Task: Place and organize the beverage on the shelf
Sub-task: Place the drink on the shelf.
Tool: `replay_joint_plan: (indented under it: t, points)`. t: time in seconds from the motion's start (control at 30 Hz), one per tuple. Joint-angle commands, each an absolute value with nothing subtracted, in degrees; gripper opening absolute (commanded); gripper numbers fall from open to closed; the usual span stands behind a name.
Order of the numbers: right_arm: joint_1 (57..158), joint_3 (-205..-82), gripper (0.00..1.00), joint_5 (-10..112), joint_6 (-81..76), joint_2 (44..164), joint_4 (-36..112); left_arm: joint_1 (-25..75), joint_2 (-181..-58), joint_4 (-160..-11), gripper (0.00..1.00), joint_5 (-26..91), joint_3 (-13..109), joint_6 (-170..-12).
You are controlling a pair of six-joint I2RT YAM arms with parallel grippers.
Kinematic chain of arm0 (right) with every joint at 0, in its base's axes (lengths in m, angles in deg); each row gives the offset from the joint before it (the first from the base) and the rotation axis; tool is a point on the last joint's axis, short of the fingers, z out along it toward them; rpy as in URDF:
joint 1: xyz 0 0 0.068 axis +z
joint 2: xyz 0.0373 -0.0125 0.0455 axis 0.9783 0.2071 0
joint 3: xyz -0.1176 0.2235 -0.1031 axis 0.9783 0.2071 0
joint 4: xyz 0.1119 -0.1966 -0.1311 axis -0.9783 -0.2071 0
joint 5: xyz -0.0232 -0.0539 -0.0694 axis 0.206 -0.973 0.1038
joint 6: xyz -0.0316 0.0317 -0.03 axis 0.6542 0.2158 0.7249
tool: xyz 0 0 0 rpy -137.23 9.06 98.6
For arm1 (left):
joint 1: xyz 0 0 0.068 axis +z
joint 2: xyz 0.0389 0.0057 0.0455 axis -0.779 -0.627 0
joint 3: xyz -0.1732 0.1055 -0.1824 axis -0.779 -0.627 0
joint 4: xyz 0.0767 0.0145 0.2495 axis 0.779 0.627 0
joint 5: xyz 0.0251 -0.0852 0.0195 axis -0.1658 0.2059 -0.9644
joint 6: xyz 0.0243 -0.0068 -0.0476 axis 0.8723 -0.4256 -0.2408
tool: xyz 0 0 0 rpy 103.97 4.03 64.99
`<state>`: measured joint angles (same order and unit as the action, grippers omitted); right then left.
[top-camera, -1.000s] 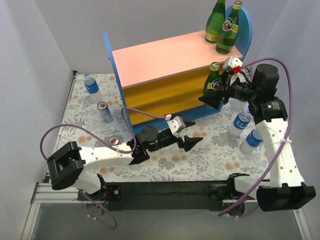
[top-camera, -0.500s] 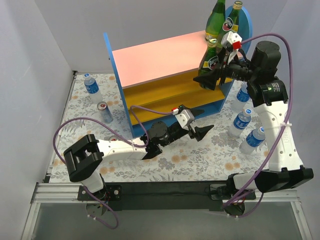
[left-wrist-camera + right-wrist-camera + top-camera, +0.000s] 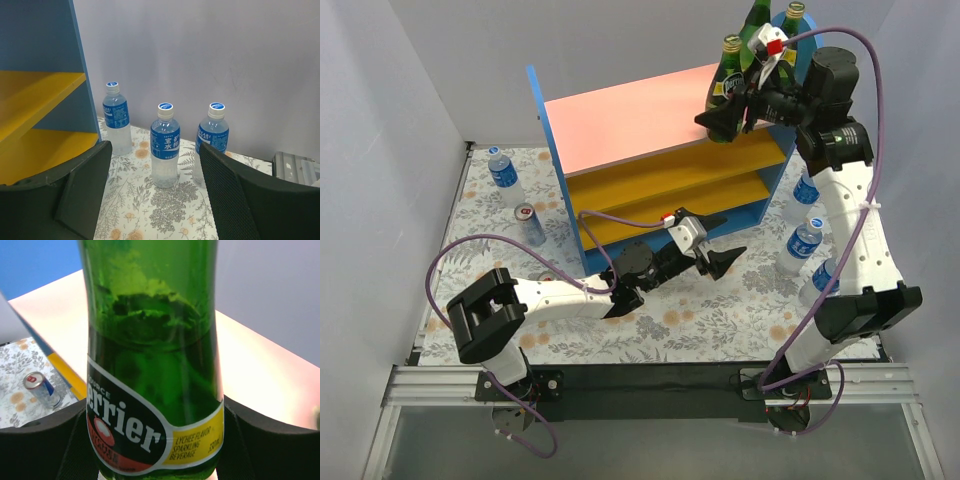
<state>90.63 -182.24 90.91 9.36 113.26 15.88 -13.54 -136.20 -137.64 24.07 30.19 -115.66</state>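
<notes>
My right gripper (image 3: 723,112) clasps a green glass bottle (image 3: 152,365), higher than before, over the pink top board (image 3: 630,115) near two other green bottles (image 3: 757,14); my left gripper (image 3: 726,240) gapes wide.

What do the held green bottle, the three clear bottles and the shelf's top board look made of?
Green bottle: likely glass; glossy, thick, see-through green with sharp reflections and a printed label. Clear bottles: thin transparent plastic, with wrapped blue labels and screw caps. Top board: matte pink, flat and even; painted wood or plastic, can't tell which.
</notes>
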Motion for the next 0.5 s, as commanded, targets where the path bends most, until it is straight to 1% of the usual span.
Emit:
replay_joint_plan:
  t: [0.0, 0.13, 0.33, 0.4, 0.43, 0.47]
  points:
    - [91.76, -188.11, 0.01, 87.07, 8.41, 113.76, 24.99, -13.08, -133.36, -137.41, 0.70, 23.05, 29.04, -115.51]
    - [92.99, -189.78, 0.01, 83.38, 8.15, 116.23, 25.87, -12.99, -132.05, -137.15, 0.70, 22.44, 27.37, -115.95]
    - [94.39, -191.10, 0.01, 74.68, 8.32, 119.04, 26.31, -12.99, -129.85, -137.76, 0.70, 20.94, 24.21, -116.74]
    - [94.66, -191.01, 0.10, 72.75, 8.41, 119.66, 26.31, -12.99, -129.41, -137.94, 0.70, 20.59, 23.33, -117.01]
    - [94.75, -190.84, 0.22, 71.52, 8.41, 119.92, 26.31, -12.91, -129.23, -138.11, 0.70, 20.41, 22.98, -117.09]
    - [94.75, -190.66, 0.28, 70.99, 8.41, 120.10, 26.40, -12.99, -129.06, -138.03, 0.70, 20.33, 22.80, -117.18]
